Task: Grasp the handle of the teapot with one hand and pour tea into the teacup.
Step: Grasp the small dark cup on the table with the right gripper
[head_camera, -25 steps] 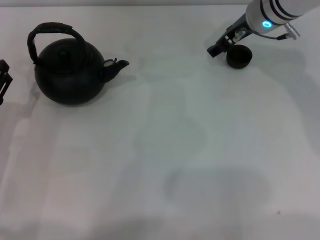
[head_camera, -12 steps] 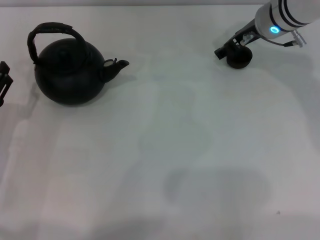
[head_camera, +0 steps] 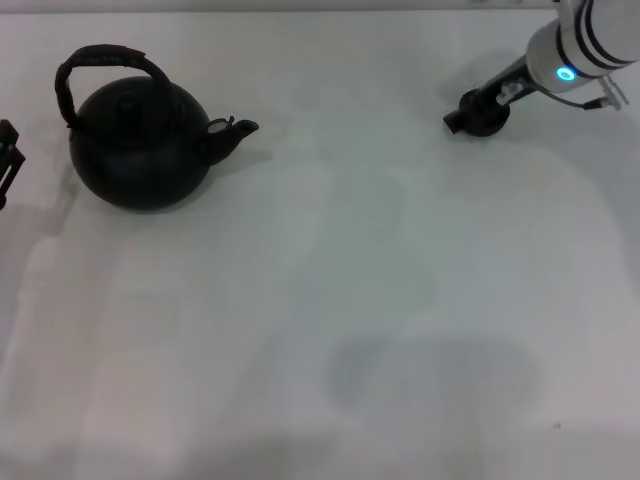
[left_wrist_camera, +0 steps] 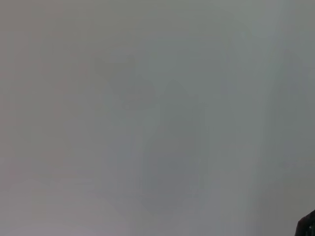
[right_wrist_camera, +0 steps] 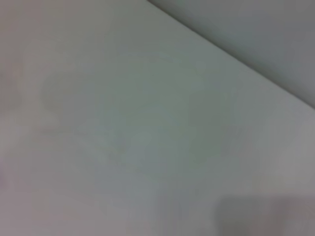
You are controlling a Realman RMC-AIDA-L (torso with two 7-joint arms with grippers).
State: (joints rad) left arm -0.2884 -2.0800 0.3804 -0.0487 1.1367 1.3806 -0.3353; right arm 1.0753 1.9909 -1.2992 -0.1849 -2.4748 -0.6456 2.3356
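Head view, read from the robot's left across to its right, begins with the left gripper (head_camera: 8, 160) at the very edge of the picture, only a dark sliver of it in sight, so I cannot tell whether it is spread or closed; it sits just beside the teapot (head_camera: 140, 150) without touching it, which suits an arm waiting near the thing it is meant to lift. The pot stands upright on the white table (head_camera: 330, 300), its short spout (head_camera: 238, 130) aimed toward the robot's right, the direction in which tea would have to go. The handle (head_camera: 100, 62) arches over the lid, free of any grip and open for a grasp from above. Well apart, at the far right, the teacup (head_camera: 488, 116) sits under the tip of the right gripper (head_camera: 470, 112); dark cup and dark fingers merge there, so whether the gripper has hold of the cup or merely rests against it cannot be told. My judgement is that the right arm is tending to the cup's position before any pouring, since pot and cup stand too far apart for the spout to reach. Both wrist views show mostly bare table surface.
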